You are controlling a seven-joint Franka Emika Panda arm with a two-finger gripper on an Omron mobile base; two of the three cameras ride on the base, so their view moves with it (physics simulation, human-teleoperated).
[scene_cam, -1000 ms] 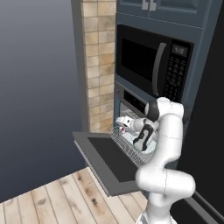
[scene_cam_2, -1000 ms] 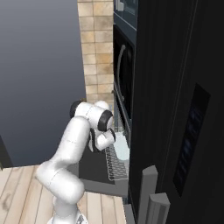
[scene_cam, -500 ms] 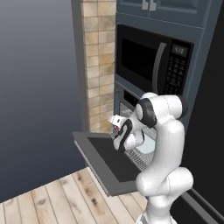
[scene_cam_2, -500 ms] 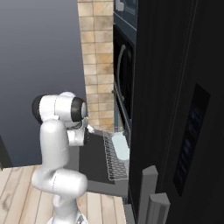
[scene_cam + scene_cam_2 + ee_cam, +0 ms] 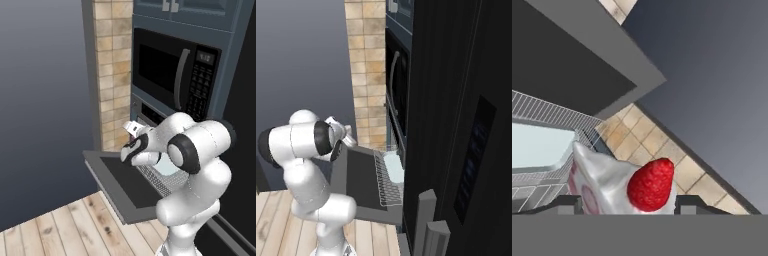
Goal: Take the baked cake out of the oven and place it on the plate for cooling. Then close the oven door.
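Cake [image 5: 619, 185] is gripped between the jaws, white wedge with a red strawberry on top, sitting between the two dark fingertips [image 5: 567, 204] in the hand view. From the left base view the cake [image 5: 134, 128] shows as a small white piece at the gripper [image 5: 133, 134], held up above the left rear part of the open oven door [image 5: 120, 187], near the brick wall [image 5: 112, 75]. Right base view has the gripper [image 5: 342, 131] over the door's [image 5: 358, 180] far edge, by the same wall [image 5: 366, 75]. Door is dropped flat, dark glass facing up. A wire rack [image 5: 165, 180] is pulled out over the door's inner edge with a pale tray [image 5: 167, 165] on it; the same tray [image 5: 393, 167] and rack [image 5: 383, 182] show in the right base view. The oven [image 5: 150, 112] sits under the black microwave [image 5: 175, 75]. Wood floor [image 5: 60, 230] below.
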